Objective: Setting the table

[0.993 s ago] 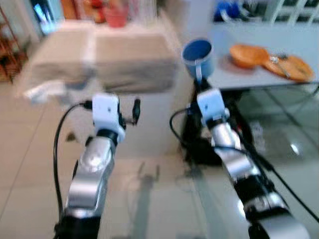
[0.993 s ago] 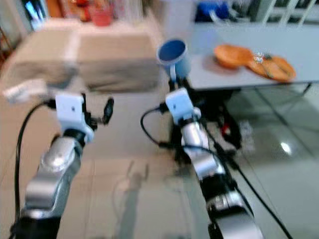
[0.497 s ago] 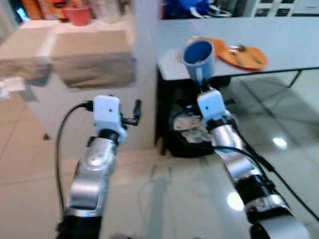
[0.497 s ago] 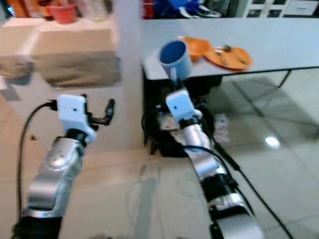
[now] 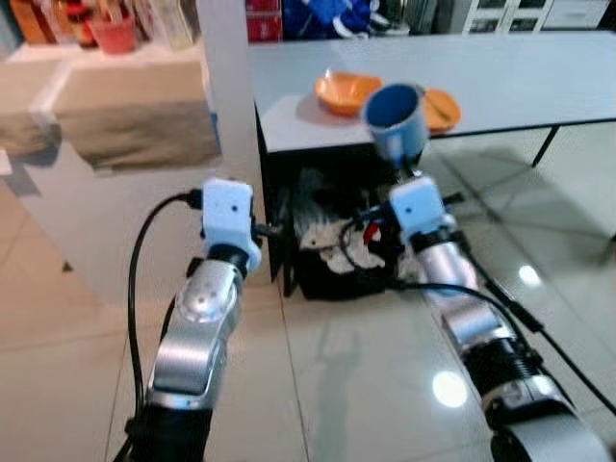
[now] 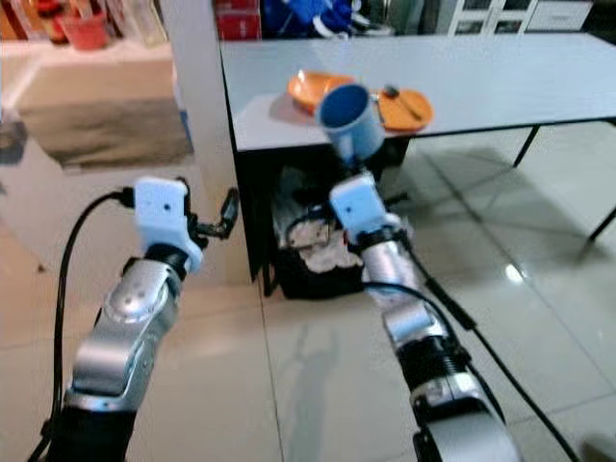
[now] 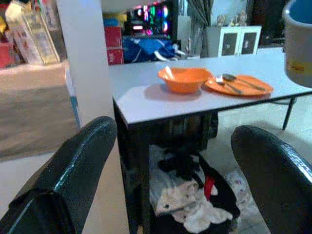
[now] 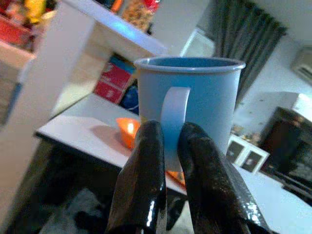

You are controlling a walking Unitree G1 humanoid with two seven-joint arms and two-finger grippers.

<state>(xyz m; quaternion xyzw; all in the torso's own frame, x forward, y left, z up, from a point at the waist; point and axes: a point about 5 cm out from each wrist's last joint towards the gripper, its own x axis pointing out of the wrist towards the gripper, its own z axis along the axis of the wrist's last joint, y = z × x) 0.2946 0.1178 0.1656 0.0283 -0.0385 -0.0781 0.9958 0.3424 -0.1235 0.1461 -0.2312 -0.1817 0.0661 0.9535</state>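
Note:
My right gripper (image 8: 168, 146) is shut on the handle of a blue mug (image 5: 395, 117), holding it upright in the air just before the near end of a grey table (image 5: 520, 77). On that end of the table stand an orange bowl (image 5: 345, 91) and an orange plate (image 7: 240, 85) with a spoon and fork on it; the mug partly hides the plate in the eye views. My left gripper (image 7: 170, 161) is open with nothing between its fingers, raised to the left of the table near a white pillar (image 5: 226, 96).
A black bin of crumpled clothes (image 5: 332, 252) sits under the table's near end. A beige counter (image 5: 125, 111) with jars and a red pot lies to the left of the pillar. A table leg (image 5: 545, 146) stands at the right over glossy floor tiles (image 5: 356, 385).
The whole picture has shifted: the camera has turned toward the table, which now lies ahead and closer. The mug stays in my right gripper; the left gripper stays open.

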